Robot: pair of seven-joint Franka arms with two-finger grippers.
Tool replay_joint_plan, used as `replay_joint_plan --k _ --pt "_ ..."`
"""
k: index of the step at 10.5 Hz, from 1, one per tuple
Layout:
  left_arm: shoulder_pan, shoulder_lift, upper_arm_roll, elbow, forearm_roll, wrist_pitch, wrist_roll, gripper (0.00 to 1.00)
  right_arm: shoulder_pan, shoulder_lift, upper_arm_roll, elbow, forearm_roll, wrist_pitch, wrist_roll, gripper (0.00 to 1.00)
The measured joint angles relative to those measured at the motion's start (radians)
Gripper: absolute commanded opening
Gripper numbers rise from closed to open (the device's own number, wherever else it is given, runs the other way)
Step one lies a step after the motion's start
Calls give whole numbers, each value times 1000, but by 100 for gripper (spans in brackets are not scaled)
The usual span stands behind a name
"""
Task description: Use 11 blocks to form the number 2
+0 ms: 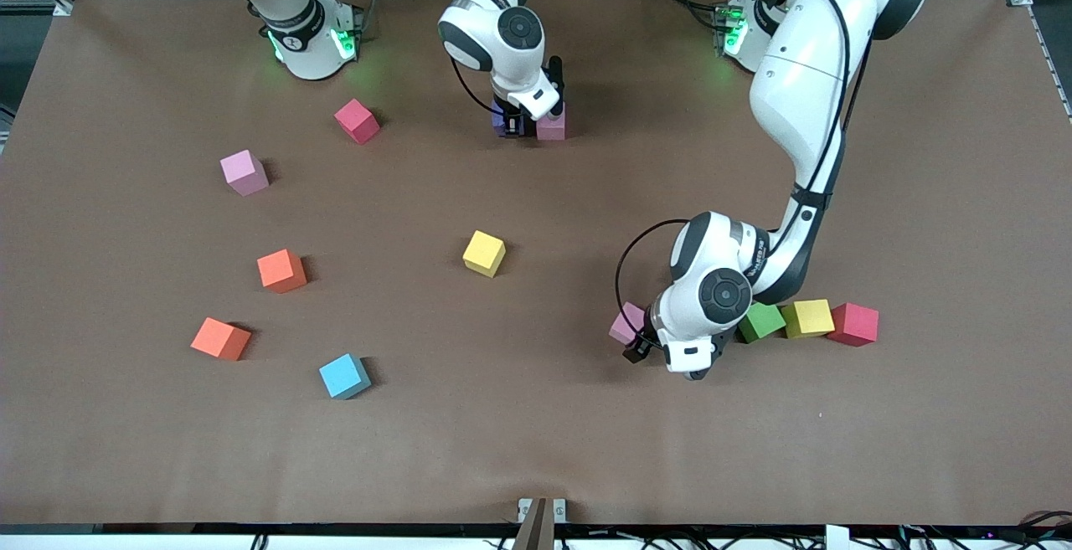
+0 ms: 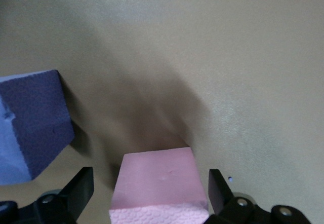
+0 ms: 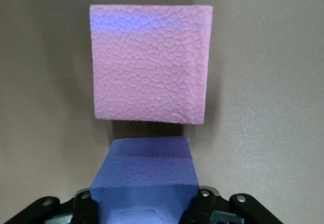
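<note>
The right gripper [image 1: 521,125], jaws clamped on a purple block [image 3: 144,176], sits beside a pink block [image 1: 552,125] near the robots' bases. The left gripper [image 1: 649,341] straddles another pink block [image 2: 159,191], jaws wide. No digit shape shows among the scattered matte cubes.

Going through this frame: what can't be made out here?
- Front view: the left gripper is mostly hidden under its own wrist, at the pink block.
- Left wrist view: the bluish block is cut off by the picture's edge, and the left arm covers it in the front view.
- Front view: the right gripper covers most of the purple block in its jaws, hiding whether it touches the second pink block.
</note>
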Motion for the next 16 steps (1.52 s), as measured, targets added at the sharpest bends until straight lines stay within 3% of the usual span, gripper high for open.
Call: replay_joint_plan --k 2,5,9,12,13,14,16 --pt "-4 1 0 6 0 0 -4 100 4 5 0 17 3 3 3 0" --pt "-6 1 -2 7 -2 0 -42 79 18 27 -2 41 3 4 15 0" --pt "-6 2 -15 12 -3 10 -119 24 24 52 -5 63 3 6 15 0" --pt "11 -6 -15 28 -3 18 -123 21 30 58 -14 67 3 6 15 0" --pt "27 -23 -16 28 -3 15 -121 20 32 61 -14 71 3 7 15 44" --pt "40 -47 -18 27 -3 1 -117 20 34 64 -15 74 3 9 15 99" --pt "52 -124 -20 0 -3 -45 -115 20 37 67 -17 77 3 17 16 100"
